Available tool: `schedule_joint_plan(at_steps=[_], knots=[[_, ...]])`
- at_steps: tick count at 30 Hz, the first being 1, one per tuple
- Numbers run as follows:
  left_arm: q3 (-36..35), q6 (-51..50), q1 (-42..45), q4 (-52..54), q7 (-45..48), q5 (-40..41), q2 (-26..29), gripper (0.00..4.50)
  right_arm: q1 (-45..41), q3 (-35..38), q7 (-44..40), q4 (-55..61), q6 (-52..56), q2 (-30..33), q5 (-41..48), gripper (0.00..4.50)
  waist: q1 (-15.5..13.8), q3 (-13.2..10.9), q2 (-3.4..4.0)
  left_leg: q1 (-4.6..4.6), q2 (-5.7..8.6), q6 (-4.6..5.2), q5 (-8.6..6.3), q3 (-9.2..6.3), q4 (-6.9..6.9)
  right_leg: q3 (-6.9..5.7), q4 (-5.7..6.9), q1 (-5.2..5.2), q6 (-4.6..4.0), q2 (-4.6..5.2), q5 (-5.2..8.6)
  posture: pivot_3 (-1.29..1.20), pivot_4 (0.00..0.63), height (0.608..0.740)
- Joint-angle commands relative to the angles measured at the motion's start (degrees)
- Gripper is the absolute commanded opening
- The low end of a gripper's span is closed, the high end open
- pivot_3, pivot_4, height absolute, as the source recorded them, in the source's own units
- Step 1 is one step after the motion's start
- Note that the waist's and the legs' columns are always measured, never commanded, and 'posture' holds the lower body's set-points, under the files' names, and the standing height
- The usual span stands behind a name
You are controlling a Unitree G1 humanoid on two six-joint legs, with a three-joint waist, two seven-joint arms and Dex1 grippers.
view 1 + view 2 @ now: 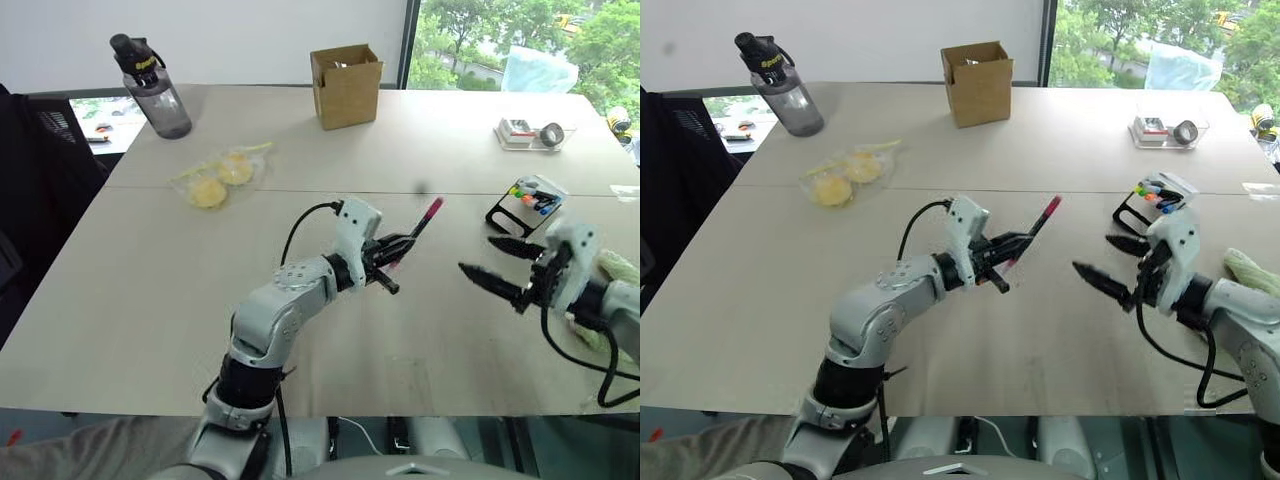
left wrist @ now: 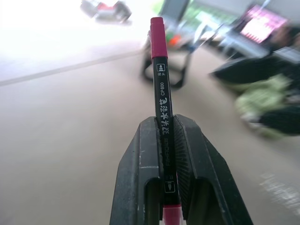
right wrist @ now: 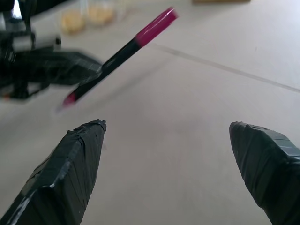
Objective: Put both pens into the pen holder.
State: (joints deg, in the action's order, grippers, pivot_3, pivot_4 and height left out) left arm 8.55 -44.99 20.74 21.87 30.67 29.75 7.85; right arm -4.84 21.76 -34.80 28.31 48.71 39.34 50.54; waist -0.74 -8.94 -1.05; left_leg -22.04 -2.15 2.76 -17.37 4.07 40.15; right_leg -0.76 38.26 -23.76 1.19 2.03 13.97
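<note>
The left hand (image 1: pixel 392 262) is clamped shut on the magenta-capped pen (image 1: pixel 424 220), gripping its black barrel so the capped end sticks up and out toward the right, clear of the desk (image 1: pixel 150 300). The right hand (image 1: pixel 500 268) hangs just above the desk with its two fingers spread wide and nothing between them. Just beyond it the pen holder (image 1: pixel 527 205) stands upright, coloured marker ends showing. I judge the task about a quarter done: one pen lifted, none delivered yet, and I cannot spot the blue-capped pen
</note>
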Motion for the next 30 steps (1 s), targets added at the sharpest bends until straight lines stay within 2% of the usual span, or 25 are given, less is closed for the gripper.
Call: schedule_joint_plan(at_steps=[1, 5, 10, 16, 17, 18, 21, 22, 23, 25, 26, 28, 30], knots=[[-4.0, 1.9, -1.1, 2.0, 4.2, 7.1, -0.5, 0.01, -3.1, 3.5, 4.9, 0.2, 5.9, -0.3, 10.3, 4.5, 0.0, 0.0, 0.01, 0.01, 0.0, 0.02, -0.01, 0.0, -0.04, 0.0, -0.02, 0.0, 0.0, -0.03, 0.0, 0.0, 0.15, 0.736], [-6.5, 0.5, -1.6, 2.2, 7.5, 13.9, -0.2, 0.01, -7.7, 3.7, 10.4, -0.4, 8.0, -2.0, 19.8, 4.5, 0.0, 0.0, 0.01, -0.02, 0.0, 0.09, -0.05, -0.02, -0.05, -0.02, -0.13, 0.01, 0.0, -0.07, 0.0, 0.0, 0.15, 0.736], [-6.3, -0.9, -1.6, 1.7, 12.1, 17.9, 3.8, 0.01, -12.4, 0.9, 17.3, -1.1, 8.0, -5.2, 32.2, 4.5, 0.1, 0.0, 0.01, -0.09, 0.03, 0.17, -0.1, 0.0, -0.05, -0.02, -0.26, 0.01, 0.03, -0.28, -0.01, 0.0, 0.15, 0.736], [-6.1, -0.6, 0.8, -0.5, 13.1, 19.3, 5.3, 0.01, -13.6, -6.1, 20.6, 0.2, 7.3, -7.2, 34.4, 4.5, -0.1, 0.0, 0.02, -0.17, 0.02, 0.18, -0.1, -0.02, -0.06, -0.06, -0.3, -0.01, 0.03, -0.26, -0.01, 0.0, 0.15, 0.736], [-6.0, -0.4, 1.1, -0.7, 13.0, 19.1, 5.3, 0.0, -13.9, -6.1, 20.7, 0.0, 6.6, -7.4, 35.1, 3.95, -0.1, 0.0, 0.02, -0.18, 0.04, 0.2, -0.11, -0.02, -0.05, -0.06, -0.31, -0.01, 0.03, -0.24, -0.01, 0.0, 0.15, 0.736], [-6.0, -0.4, 1.4, -0.9, 12.9, 19.1, 5.4, 0.0, -14.1, -6.2, 20.6, -0.1, 6.3, -7.3, 35.5, 3.69, 0.0, 0.0, 0.02, -0.2, 0.04, 0.21, -0.11, -0.01, -0.04, -0.06, -0.33, -0.01, 0.04, -0.24, -0.01, 0.0, 0.15, 0.736], [-6.0, -0.4, 1.6, -1.1, 12.9, 19.1, 5.7, 0.0, -14.3, -6.2, 20.4, 0.0, 5.7, -6.5, 36.2, 2.07, 0.0, 0.0, 0.02, -0.2, 0.05, 0.23, -0.13, 0.0, -0.04, -0.05, -0.34, -0.01, 0.04, -0.23, -0.02, 0.0, 0.15, 0.736], [-6.0, -0.5, 1.5, -1.0, 13.0, 19.0, 5.9, 0.0, -14.4, -6.2, 20.4, 0.0, 5.4, -6.3, 36.3, 1.35, 0.0, 0.0, 0.02, -0.19, 0.03, 0.22, -0.12, 0.0, -0.04, -0.05, -0.34, -0.01, 0.04, -0.25, -0.01, 0.0, 0.15, 0.736], [-5.9, -0.5, 1.5, -1.0, 13.1, 18.9, 6.1, 0.0, -14.4, -6.1, 20.3, 0.0, 5.3, -5.9, 36.4, 1.16, 0.0, 0.0, 0.02, -0.19, 0.03, 0.22, -0.12, -0.01, -0.05, -0.06, -0.34, -0.01, 0.04, -0.25, -0.01, 0.0, 0.15, 0.736], [-6.5, -1.1, 1.7, -1.5, 12.8, 19.7, 6.1, 0.0, -14.6, -6.0, 19.4, 0.5, 5.1, -4.7, 35.3, 0.37, 0.0, 0.0, 0.04, -0.19, 0.02, 0.22, -0.12, -0.01, -0.05, -0.06, -0.34, -0.03, 0.04, -0.25, -0.01, 0.0, 0.15, 0.736], [-7.0, -1.2, 1.8, -1.9, 12.7, 20.2, 6.1, 0.0, -14.7, -6.3, 18.4, 1.2, 5.1, -3.5, 33.7, 0.12, 0.0, 0.0, 0.05, -0.2, 0.02, 0.22, -0.12, -0.01, -0.06, -0.06, -0.34, -0.03, 0.04, -0.25, -0.01, 0.0, 0.15, 0.736], [-6.7, -0.5, 2.7, -2.6, 12.4, 18.3, 7.3, 0.88, -14.8, -7.6, 14.9, 4.4, 4.0, 1.0, 25.4, 0.06, 0.0, -0.1, 0.12, -0.22, 0.02, 0.22, -0.13, -0.01, -0.06, -0.06, -0.35, -0.04, 0.04, -0.23, -0.01, 0.0, 0.15, 0.736], [-5.7, 0.8, 3.3, -2.7, 11.8, 15.3, 8.8, 1.42, -15.2, -8.5, 13.0, 6.0, 2.8, 3.8, 20.9, 0.06, 0.0, -0.1, 0.1, -0.25, 0.03, 0.23, -0.13, -0.02, -0.05, -0.07, -0.37, -0.07, 0.05, -0.23, -0.01, 0.0, 0.15, 0.736]])
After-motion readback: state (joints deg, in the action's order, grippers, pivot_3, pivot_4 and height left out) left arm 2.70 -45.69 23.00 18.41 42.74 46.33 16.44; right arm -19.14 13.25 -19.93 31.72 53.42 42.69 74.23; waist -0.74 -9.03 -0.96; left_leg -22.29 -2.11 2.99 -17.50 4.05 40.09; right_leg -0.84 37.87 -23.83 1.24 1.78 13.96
